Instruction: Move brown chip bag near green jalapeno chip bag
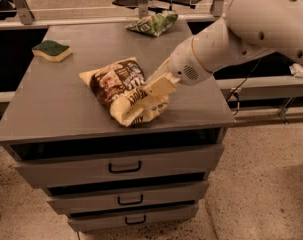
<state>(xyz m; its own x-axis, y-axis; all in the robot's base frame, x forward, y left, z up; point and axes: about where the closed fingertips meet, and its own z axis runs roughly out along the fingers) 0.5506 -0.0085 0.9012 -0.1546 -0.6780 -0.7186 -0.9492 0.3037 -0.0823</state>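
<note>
The brown chip bag [117, 90] lies crumpled at the centre of the frame, near the front edge of the grey cabinet top [56, 109]. The gripper [160, 85] is just right of centre, clamped on the bag's right side, and the white arm [251, 29] reaches in from the upper right. The green jalapeno chip bag [153, 23] sits well apart at the top centre. A green-topped sponge [51, 50] rests at the upper left. Three drawers [125, 167] stack below.

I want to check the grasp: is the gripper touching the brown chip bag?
Touching. The camera view shows the gripper closed on the right edge of the brown chip bag, with no gap and the foil crumpled there.
</note>
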